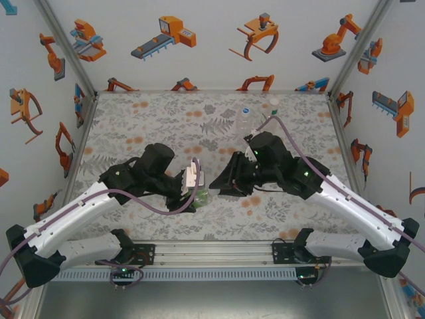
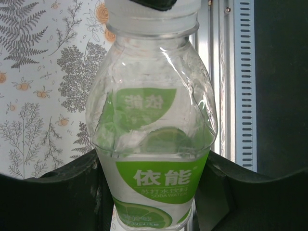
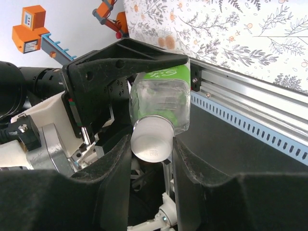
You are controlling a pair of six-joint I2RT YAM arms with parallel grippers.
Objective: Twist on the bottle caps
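The green-labelled bottle was held lying on its side, clamped at its body by the closed-in left gripper, a little toward 6 o'clock of the middle of the table. Its white cap was pinched between the narrowly set jaws of the right gripper. A second clear bottle was seen standing at 1 o'clock of the grippers, with a small loose cap near it.

Overhead, one camera looks down from behind the arms across the whole desk. The wrist cameras sit close, sighting along the left tool and right tool; all three share the green-labelled bottle.
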